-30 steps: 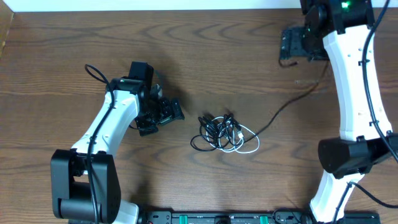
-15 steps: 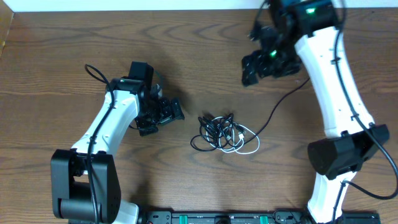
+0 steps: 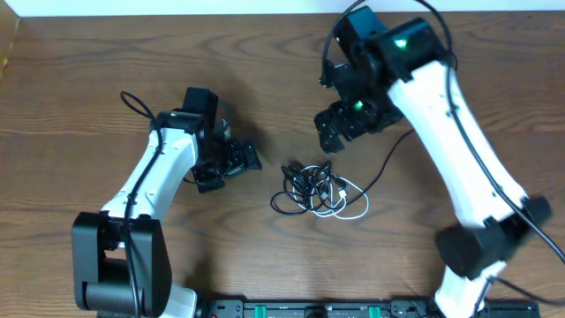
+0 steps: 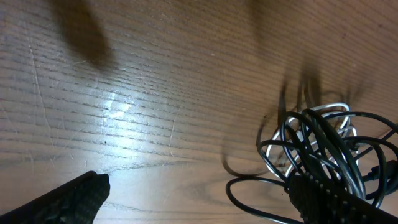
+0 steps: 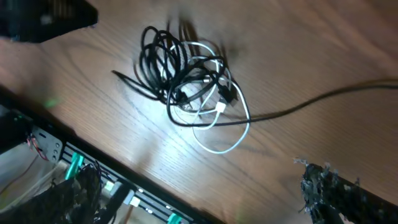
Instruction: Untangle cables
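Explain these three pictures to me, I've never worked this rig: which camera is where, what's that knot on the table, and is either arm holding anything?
The rig is two white robot arms, a left arm and a right arm, at a wooden table. The wide picture comes from a fixed camera overhead. The other two come from a camera on each wrist, looking past that arm's own fingers. In the middle lies the cable bundle: thin black cords and a white one looped together, with one black strand trailing off to the right. The left end effector sits just left of the bundle. The right end effector hovers just beyond it. Both are open and neither holds anything.
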You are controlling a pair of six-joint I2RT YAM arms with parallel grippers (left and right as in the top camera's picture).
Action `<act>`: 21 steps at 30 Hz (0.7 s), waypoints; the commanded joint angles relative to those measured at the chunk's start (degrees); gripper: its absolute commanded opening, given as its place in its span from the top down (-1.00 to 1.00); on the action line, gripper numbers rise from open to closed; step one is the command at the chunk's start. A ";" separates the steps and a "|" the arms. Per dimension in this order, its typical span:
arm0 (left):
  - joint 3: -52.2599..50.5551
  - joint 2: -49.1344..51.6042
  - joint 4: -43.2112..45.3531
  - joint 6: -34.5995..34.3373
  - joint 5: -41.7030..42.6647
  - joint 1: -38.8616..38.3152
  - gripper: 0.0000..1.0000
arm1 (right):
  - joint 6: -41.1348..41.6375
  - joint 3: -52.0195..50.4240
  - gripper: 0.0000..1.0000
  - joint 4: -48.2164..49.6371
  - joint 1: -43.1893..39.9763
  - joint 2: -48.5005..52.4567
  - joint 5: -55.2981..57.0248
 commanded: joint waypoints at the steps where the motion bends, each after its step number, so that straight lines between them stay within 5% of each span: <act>1: -0.28 0.02 -0.13 -0.11 -0.57 0.09 -0.96 | 1.05 -4.02 -0.98 -0.31 0.92 -9.11 2.29; 9: -0.28 0.02 -0.13 -0.11 -0.57 0.09 -0.96 | 1.09 -26.12 -0.97 9.07 4.17 -16.79 -1.07; 21: -0.28 0.02 -0.13 -0.11 -0.57 0.09 -0.95 | 5.38 -54.10 -0.20 39.19 9.07 -16.37 -3.08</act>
